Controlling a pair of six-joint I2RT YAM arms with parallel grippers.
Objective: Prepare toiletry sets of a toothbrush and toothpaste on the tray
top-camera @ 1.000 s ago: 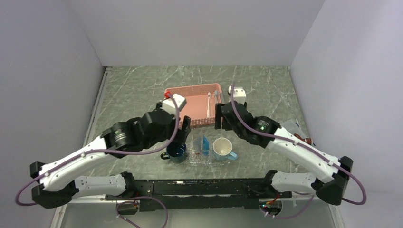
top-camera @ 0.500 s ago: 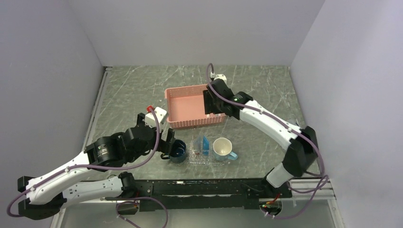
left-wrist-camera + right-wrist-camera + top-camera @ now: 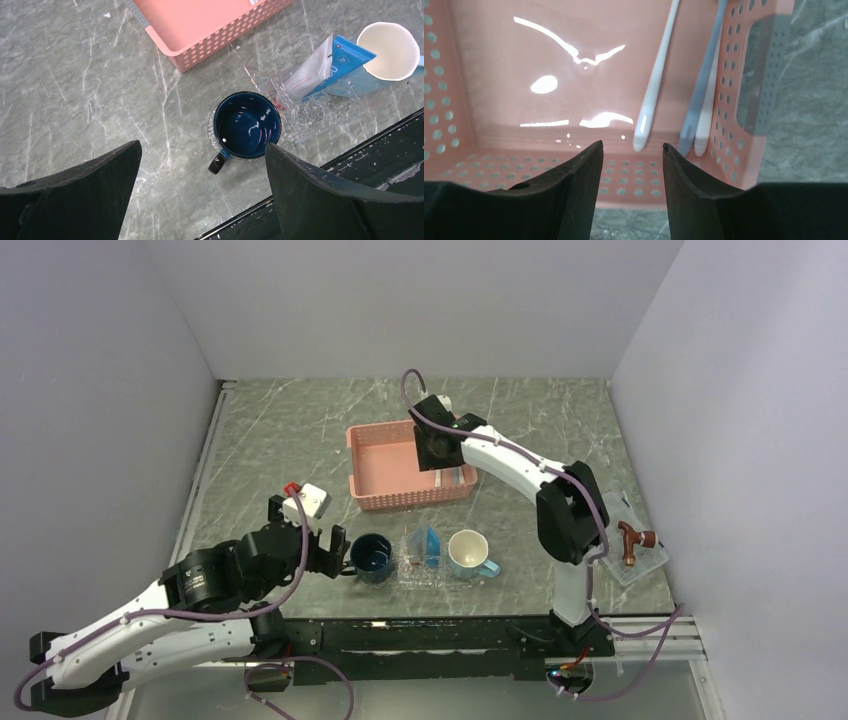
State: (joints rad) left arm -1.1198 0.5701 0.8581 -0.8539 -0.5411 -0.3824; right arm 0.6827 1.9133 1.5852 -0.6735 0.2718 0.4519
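The right claw [image 3: 632, 145] hung half spread and empty over the pink basket [image 3: 524, 50]. A white toothbrush [image 3: 655, 85] lay just beyond its tips, and a second toothbrush [image 3: 702, 131] lay by the right wall. The left claw [image 3: 202, 146], spread wide, hovered over the desk [image 3: 75, 75] beside a navy mug [image 3: 248, 125]. Beyond the mug, the blue toothpaste [image 3: 345, 60] rested on the clear tray [image 3: 320, 112].

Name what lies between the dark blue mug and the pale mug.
Two toothpaste tubes on the clear tray, clearest in the left wrist view.
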